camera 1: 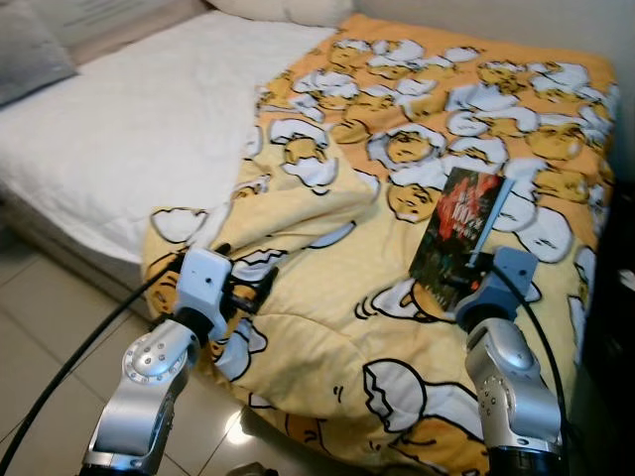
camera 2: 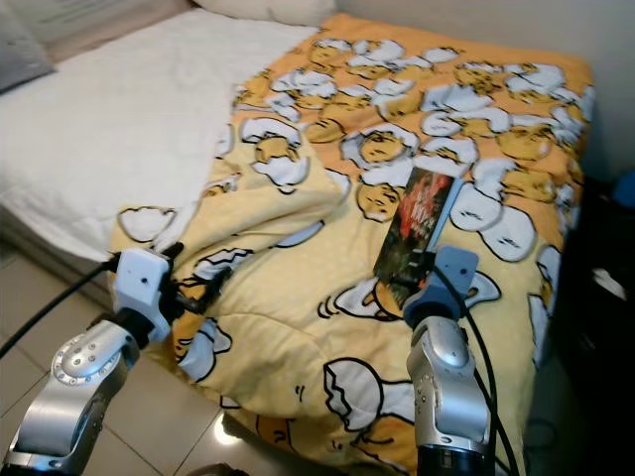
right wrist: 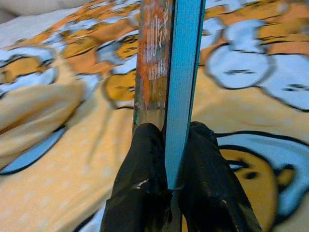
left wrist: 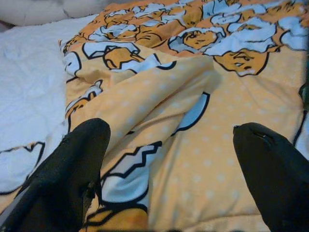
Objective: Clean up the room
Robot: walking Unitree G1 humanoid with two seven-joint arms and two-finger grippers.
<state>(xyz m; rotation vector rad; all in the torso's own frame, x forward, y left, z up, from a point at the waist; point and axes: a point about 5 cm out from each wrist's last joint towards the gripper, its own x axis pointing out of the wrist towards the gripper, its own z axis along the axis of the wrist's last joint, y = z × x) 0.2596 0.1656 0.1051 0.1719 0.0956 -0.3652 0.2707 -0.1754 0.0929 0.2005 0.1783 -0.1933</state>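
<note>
A dark-covered book [camera 1: 458, 230] with red print and a light blue page edge [right wrist: 182, 72] is held up above the yellow blanket [camera 1: 397, 129]. My right gripper [right wrist: 168, 159] is shut on its lower end, one black finger [right wrist: 140, 169] on each side. The blanket, printed with white and orange egg figures, covers the right half of the bed and is bunched in a fold [camera 1: 298, 213] near the foot. My left gripper [left wrist: 169, 164] is open just over the blanket's crumpled corner [camera 1: 223, 297], its fingers [left wrist: 72, 169] wide apart with nothing between them.
The white mattress cover [camera 1: 129, 119] lies bare on the bed's left half, with a grey pillow [camera 1: 30, 50] at the far left. Tiled floor [camera 1: 50, 337] runs along the bed's near side. A dark piece of furniture [camera 1: 610, 327] stands at the right edge.
</note>
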